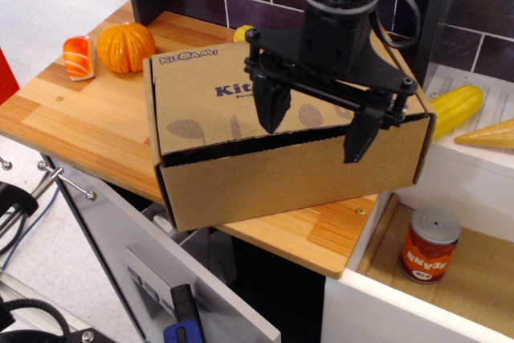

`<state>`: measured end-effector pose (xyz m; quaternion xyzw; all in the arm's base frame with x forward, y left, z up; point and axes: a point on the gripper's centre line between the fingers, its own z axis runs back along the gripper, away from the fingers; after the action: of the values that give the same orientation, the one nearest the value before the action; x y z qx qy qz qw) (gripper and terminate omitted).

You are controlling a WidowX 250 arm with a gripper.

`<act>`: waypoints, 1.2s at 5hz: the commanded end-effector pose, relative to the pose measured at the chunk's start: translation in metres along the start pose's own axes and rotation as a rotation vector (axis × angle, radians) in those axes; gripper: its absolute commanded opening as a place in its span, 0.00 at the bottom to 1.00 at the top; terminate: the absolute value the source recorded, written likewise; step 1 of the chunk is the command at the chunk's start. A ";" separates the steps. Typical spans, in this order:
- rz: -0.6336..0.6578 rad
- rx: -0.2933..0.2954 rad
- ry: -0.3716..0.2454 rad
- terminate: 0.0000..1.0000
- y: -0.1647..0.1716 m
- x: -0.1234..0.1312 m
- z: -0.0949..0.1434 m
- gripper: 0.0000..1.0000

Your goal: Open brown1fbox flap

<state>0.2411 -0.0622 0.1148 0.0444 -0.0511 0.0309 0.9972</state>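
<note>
**Claw poised over the flap's front edge**

Nearest to where I stand, the white cabinet door hangs open below the wooden surface, and the brown1fbox juts out over that surface's front edge toward me.

Going from the left: a sushi piece and an orange sit to the left of the box at the far left corner. Then comes the box, its long axis running left to right and slightly skewed. The flap, printed with blue lettering and leaves, lies on top, sloping down to a dark seam above the plain front wall.

Over the box's right half hangs the claw, its two black fingers spread wide and holding nothing. Both tips point down near that seam, the left one over the flap's print, the right one near the front right corner. So the flap's free edge lies just under and slightly left of the claw; lifting it likely means hooking that front lip and swinging it up and back.

Further right, corn rests on the white sink rim, and a can stands below.
</note>
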 end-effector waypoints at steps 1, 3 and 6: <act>0.000 0.000 0.000 0.00 0.000 0.000 0.000 1.00; -0.391 0.179 -0.143 0.00 0.013 0.006 -0.002 1.00; -0.585 0.310 -0.211 0.00 0.028 0.015 -0.008 1.00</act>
<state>0.2502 -0.0310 0.0970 0.2128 -0.1097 -0.2611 0.9351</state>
